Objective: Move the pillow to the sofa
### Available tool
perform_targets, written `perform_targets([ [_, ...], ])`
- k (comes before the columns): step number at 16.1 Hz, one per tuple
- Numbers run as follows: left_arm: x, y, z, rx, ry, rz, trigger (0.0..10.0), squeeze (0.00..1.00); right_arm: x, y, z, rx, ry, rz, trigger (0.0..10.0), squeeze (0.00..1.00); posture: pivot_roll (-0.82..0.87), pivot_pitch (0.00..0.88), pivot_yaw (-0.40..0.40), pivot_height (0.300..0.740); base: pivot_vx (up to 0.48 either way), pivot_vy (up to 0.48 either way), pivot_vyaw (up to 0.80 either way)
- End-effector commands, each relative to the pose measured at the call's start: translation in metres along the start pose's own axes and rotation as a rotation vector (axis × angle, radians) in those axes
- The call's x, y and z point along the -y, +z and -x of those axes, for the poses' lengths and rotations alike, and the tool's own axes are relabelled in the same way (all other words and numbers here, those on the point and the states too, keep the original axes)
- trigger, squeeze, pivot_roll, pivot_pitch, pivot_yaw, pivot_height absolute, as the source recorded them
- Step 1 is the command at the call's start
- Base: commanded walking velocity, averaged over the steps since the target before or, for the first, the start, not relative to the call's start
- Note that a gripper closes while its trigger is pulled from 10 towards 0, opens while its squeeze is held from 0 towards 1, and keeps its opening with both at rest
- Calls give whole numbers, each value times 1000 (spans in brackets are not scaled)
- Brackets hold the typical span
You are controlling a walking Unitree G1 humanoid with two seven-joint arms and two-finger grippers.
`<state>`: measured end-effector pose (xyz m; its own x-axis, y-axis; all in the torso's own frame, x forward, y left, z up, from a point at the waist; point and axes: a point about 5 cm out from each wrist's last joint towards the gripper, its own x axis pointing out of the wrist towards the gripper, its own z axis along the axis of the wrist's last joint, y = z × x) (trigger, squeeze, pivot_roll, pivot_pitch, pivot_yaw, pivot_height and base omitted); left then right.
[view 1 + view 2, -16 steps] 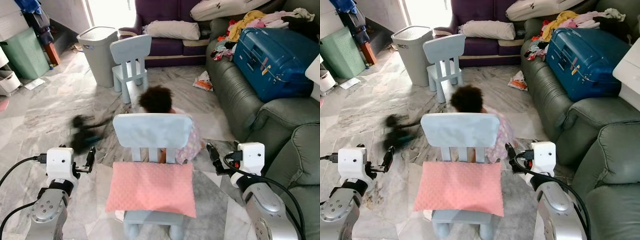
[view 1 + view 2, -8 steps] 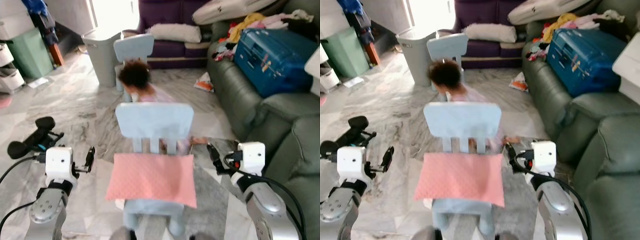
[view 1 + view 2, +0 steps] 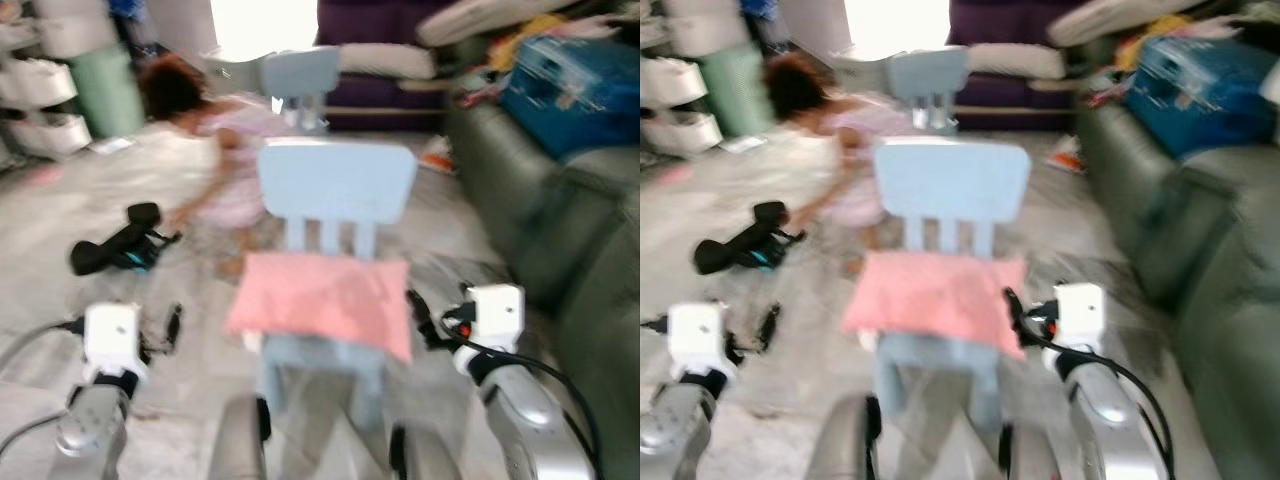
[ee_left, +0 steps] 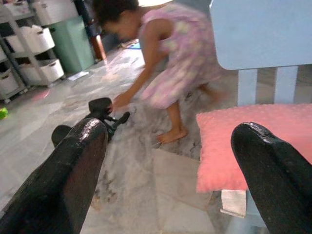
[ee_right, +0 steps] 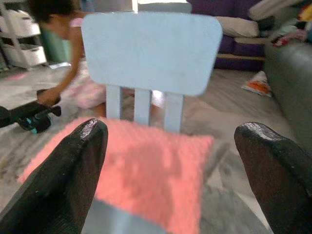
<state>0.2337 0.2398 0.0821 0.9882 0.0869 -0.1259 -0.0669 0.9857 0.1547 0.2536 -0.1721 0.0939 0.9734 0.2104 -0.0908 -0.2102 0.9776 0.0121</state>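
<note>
Small blue chair (image 3: pixel 335 200) holds pink pillow (image 3: pixel 322 300) between left gripper (image 3: pixel 172 325) and right gripper (image 3: pixel 418 312).

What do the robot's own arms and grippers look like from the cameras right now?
Both arms are silver with rounded joints, each topped by a white boxy wrist block. Black cables loop from the blocks down the forearms. The left gripper and right gripper each have two long, glossy black fingers with rounded tips.
</note>
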Motion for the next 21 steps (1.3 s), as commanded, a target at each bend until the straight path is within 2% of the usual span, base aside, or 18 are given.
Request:
perform_targets([
  [1,3,10,-6,31,-2,-20,10000,0,5,3,0,8,-13,14,10000,0,-105,0,50,500,0,0,0],
  [8,1,9,-7,25,22,-45,10000,0,6,5,-4,17,-11,19,10000,0,-105,0,53,419,0,0,0],
  [11,-2,10,-9,29,47,-58,10000,0,5,5,-5,26,-9,22,10000,0,-103,0,53,400,0,0,0],
  [14,-5,14,-14,38,69,-55,10000,0,5,7,-10,29,-5,27,10000,0,-103,0,53,381,0,0,0],
  [17,-8,18,-20,54,84,-59,10000,0,4,9,-12,38,0,35,10000,0,-104,0,54,338,0,0,0],
  [21,-19,27,-29,82,136,-68,10000,0,7,15,-15,62,-2,42,10000,0,-103,0,53,333,0,0,0],
])
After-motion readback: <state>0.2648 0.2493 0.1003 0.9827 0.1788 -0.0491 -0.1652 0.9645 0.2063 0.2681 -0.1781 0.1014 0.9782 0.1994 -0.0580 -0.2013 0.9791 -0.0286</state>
